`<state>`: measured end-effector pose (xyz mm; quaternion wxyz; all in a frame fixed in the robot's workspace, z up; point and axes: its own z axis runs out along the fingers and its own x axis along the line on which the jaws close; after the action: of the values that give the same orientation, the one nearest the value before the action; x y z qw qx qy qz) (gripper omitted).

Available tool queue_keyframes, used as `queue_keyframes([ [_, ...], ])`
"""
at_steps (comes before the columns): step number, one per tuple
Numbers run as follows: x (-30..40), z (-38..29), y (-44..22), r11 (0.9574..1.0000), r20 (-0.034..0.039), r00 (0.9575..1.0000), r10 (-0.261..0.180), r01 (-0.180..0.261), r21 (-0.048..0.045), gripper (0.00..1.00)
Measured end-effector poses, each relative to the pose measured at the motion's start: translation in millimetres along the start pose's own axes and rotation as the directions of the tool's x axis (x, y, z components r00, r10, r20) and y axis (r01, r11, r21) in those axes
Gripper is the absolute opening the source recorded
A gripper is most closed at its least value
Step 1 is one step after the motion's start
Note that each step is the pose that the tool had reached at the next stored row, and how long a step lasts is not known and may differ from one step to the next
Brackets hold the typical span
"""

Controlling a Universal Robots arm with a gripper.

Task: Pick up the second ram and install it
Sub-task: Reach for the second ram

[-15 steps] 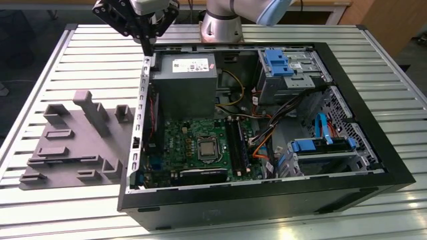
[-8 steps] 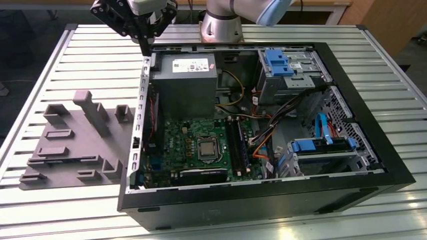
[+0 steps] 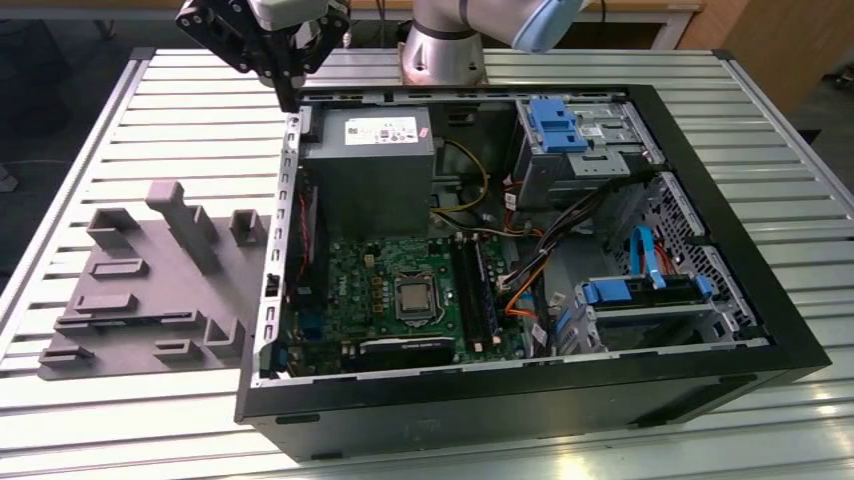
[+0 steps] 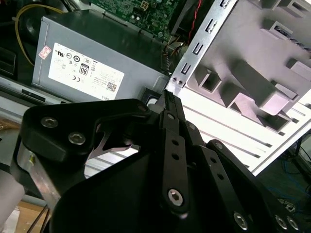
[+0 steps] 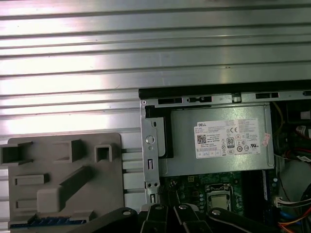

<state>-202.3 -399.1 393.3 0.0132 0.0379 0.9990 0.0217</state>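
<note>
Black gripper (image 3: 287,98), tips pressed together, points down near the power supply (image 3: 367,175).

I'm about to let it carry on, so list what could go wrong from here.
1. The claw hangs just above the case edge, beside the power supply. Coming down there, it could strike the metal.
2. Orange cables lie close to the slots. Anything lowered there might snag them.

tray (image 3: 147,300) sits beside the computer case (image 3: 507,405) on the table (image 3: 174,110).
</note>
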Motion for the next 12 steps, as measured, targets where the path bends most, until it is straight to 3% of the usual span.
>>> queue_keyframes([
  [12, 2.6, -0.1, -0.2, 1.0, 0.0, 1.0, 0.0, 0.0, 0.0, 0.11],
])
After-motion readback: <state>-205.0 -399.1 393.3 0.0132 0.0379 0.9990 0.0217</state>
